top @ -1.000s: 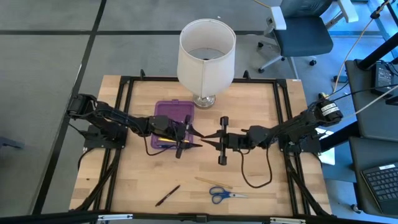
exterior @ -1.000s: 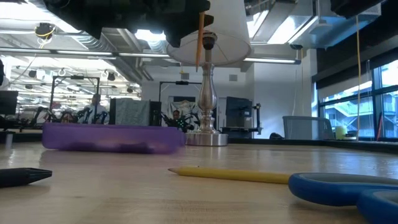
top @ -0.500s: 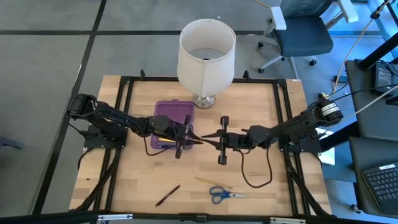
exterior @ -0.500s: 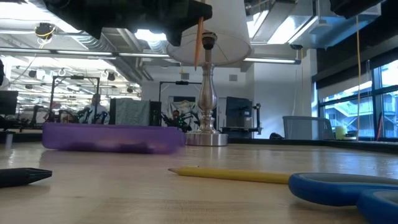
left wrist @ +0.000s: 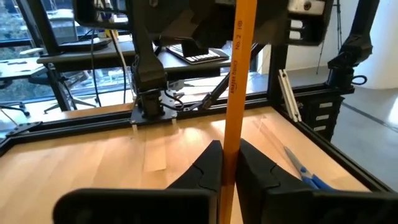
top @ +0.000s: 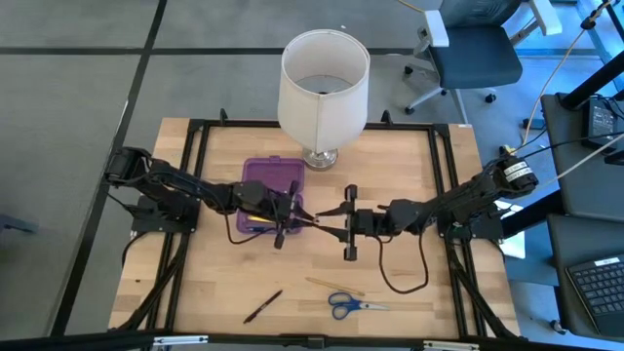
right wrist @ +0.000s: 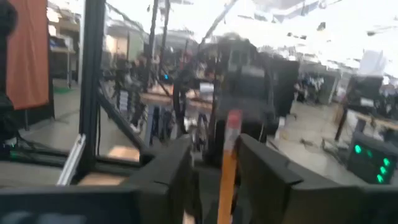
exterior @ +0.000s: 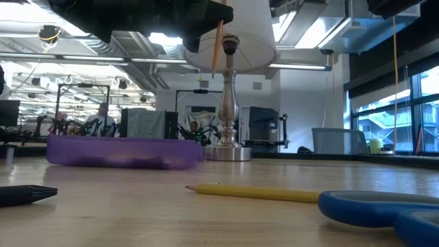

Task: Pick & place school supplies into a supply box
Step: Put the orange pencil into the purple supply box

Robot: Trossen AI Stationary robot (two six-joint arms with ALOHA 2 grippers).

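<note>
Both grippers' fingers tip-to-tip mid-table

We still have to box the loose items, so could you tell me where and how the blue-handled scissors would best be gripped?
The scissors lie flat and closed near the table's front edge, just below the yellow pencil. I would probably come straight down and pinch across the slim closed blades, since the handle loops are wider.

Light wooden butcher-block table [top: 409, 292] sits in a black metal frame on grey floor [top: 68, 58] marked with dark lines. A white-shaded lamp [top: 324, 83] with a silver base stands at the table's far edge, and a dark office chair [top: 473, 49] is parked behind. Low view shows big windows [exterior: 391, 116] on the right, ceiling strip lights [exterior: 309, 27], plus workbenches way back.
</note>
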